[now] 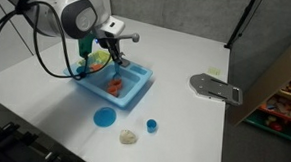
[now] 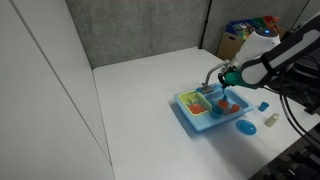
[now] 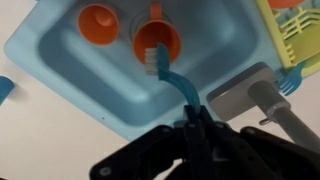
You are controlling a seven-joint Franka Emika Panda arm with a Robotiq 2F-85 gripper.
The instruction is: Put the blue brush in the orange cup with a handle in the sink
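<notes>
Robotics lab cell: a bare white table (image 1: pixel 187 48) is boxed in by a grey wall and a white panel, and a robot arm (image 1: pixel 74 17) reaches over it with loose black cables (image 1: pixel 37 45) looping beside it. The props are toys, e.g. a plastic toy sink (image 1: pixel 135 93) sitting straight on the tabletop. A cardboard sheet (image 1: pixel 281 68) leans at the table's side with colourful clutter (image 1: pixel 284 113) behind it, and a pile of bright items (image 2: pixel 250 25) sits by the grey wall.
</notes>
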